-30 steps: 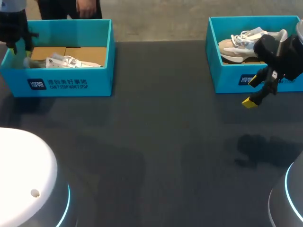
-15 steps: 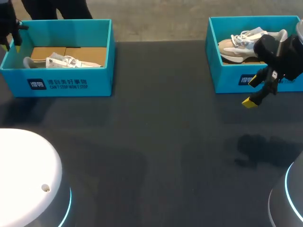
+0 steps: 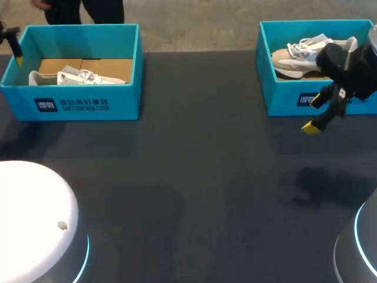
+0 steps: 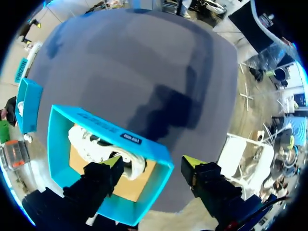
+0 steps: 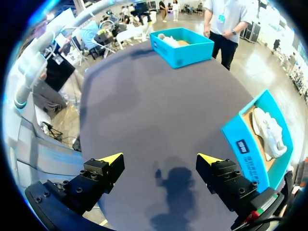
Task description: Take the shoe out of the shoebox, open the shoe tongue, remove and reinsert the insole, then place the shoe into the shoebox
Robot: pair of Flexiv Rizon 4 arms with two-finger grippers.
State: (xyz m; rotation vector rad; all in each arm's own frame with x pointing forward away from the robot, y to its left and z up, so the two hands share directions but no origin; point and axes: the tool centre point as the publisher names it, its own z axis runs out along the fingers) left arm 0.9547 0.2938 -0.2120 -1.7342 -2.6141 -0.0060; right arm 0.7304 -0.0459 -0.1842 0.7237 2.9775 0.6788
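Note:
A white shoe (image 3: 76,76) lies in the blue shoebox (image 3: 82,105) at the table's back left. My left gripper (image 3: 13,46) hovers at that box's outer left end. In the left wrist view it (image 4: 151,163) stands open above the box's (image 4: 96,127) near corner, with the shoe (image 4: 98,147) below and ahead of its fingers and nothing between them. A second pale shoe (image 3: 303,56) rests in the other blue shoebox (image 3: 294,97) at the back right. My right gripper (image 3: 315,114) hangs open in front of that box, above the bare table (image 5: 160,159).
The dark tabletop (image 3: 194,177) stretches between the two boxes. In the right wrist view the right box (image 5: 250,144) lies beside the gripper and the left box (image 5: 185,48) far ahead across the table.
My left gripper has pulled away from the shoe's heel in the left box, moving outward to the left, and its fingers have spread. The shoe stays in the box. The right arm has not moved.

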